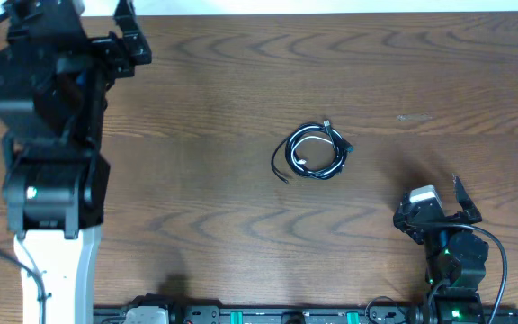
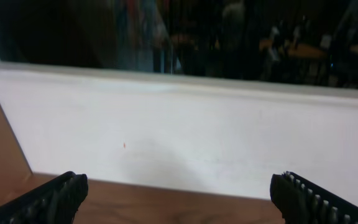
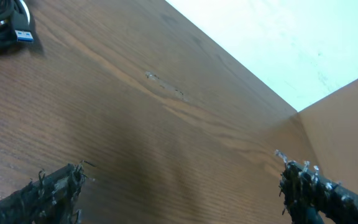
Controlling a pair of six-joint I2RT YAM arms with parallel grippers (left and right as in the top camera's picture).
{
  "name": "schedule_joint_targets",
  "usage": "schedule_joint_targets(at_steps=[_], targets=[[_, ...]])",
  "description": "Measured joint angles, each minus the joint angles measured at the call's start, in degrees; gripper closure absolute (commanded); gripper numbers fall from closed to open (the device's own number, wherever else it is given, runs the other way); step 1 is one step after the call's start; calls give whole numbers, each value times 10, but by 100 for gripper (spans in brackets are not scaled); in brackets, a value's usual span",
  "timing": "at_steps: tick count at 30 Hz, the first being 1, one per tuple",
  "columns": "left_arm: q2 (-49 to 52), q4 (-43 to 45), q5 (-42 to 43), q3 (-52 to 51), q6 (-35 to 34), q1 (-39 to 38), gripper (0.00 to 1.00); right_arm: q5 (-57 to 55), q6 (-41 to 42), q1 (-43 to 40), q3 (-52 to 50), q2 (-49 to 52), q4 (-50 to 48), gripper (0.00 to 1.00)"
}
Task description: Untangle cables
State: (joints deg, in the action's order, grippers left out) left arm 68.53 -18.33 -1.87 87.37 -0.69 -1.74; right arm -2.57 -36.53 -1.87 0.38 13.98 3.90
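- Near right: the right gripper (image 1: 441, 200) rests low over the table (image 1: 223, 81), fingers spread wide with nothing between them. In its wrist view only bare wood grain lies between the two fingertips (image 3: 58, 186).
- Middle of the table, slightly right of centre: the cables (image 1: 317, 151) lie in one small loose coil. The white cord (image 1: 306, 153) is looped inside the black cord (image 1: 331, 144), the two overlapping. Loose ends stick out on the left and far sides.
- A blue-tipped plug (image 3: 25, 34) shows at the coil's edge, well apart from the right gripper.
- Far left: the left gripper (image 1: 129, 38) is held at the table's far edge, opened wide and holding nothing, facing a white wall (image 2: 185, 130).
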Motion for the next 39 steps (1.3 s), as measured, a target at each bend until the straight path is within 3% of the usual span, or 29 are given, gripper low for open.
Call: schedule_joint_targets(at_steps=[9, 39], targets=[[48, -16, 0, 0, -8, -27, 1, 0, 0, 0, 0, 0, 0, 1], [30, -52, 0, 0, -9, -34, 2, 0, 0, 0, 0, 0, -1, 1]])
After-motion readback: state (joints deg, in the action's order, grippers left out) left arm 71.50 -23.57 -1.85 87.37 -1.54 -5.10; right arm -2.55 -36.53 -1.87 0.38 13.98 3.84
